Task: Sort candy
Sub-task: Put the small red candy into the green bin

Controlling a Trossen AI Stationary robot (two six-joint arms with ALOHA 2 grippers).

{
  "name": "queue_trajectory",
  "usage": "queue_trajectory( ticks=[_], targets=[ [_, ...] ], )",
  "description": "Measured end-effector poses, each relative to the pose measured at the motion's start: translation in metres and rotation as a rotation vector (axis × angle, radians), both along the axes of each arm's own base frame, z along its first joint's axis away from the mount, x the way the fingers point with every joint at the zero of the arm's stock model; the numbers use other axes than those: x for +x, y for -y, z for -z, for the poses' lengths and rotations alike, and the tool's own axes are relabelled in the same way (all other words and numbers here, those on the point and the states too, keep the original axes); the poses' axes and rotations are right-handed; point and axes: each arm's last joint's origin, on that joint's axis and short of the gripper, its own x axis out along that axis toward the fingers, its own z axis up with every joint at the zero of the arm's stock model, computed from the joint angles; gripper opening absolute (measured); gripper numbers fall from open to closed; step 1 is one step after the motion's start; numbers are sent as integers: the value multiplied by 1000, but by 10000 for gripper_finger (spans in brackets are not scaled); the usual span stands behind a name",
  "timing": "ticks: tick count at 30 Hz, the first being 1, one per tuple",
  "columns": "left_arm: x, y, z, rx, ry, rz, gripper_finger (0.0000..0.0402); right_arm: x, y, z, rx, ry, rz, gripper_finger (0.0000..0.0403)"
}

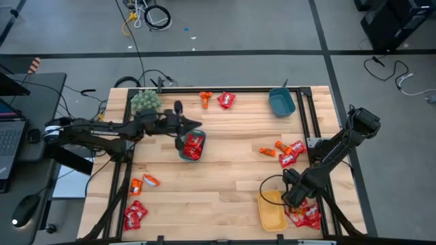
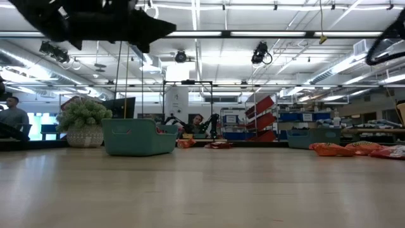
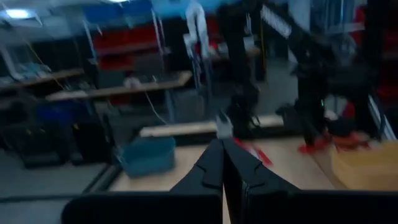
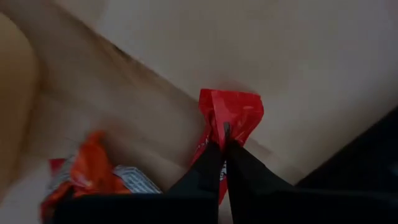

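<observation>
Red and orange wrapped candies lie in groups on the wooden table: by the far edge (image 1: pixel 216 100), right of centre (image 1: pixel 286 152), near left (image 1: pixel 138 201) and near right (image 1: pixel 306 216). Several red ones fill the teal tray (image 1: pixel 182 155). My left gripper (image 1: pixel 197 124) hovers shut over that tray, its fingers level in the left wrist view (image 3: pixel 222 149). My right gripper (image 1: pixel 291 197) is low beside the yellow tray (image 1: pixel 271 212), shut on a red candy (image 4: pixel 231 113). My right gripper pinches the red candy's wrapper near its middle (image 4: pixel 219 124) between the two fingers, coming from above and pointing down at a slant. One end of the wrapper sticks out past the fingertips. Whether the candy is clear of the table I cannot tell.
A blue tray (image 1: pixel 281 102) stands at the far right and a fuzzy green plant (image 1: pixel 145 101) at the far left corner. A black frame borders the table's far and right sides. More orange-and-red candy (image 4: pixel 87 174) lies close to my right gripper. Bare wood stretches across the middle.
</observation>
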Motion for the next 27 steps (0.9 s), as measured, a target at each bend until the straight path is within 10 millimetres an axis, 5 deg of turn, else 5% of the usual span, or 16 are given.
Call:
queue_trajectory(
  ticks=[12, 17, 27],
  targets=[
    [-40, -17, 5, 10, 149, -105, 0, 38, 45, -66, -146, 79, 46, 1],
    [-43, -25, 7, -17, 133, -203, 0, 64, 80, -72, -200, 170, 113, 0],
    [-51, -32, 22, 13, 100, -351, 0, 149, 145, -74, -240, 759, 70, 0]
  ],
)
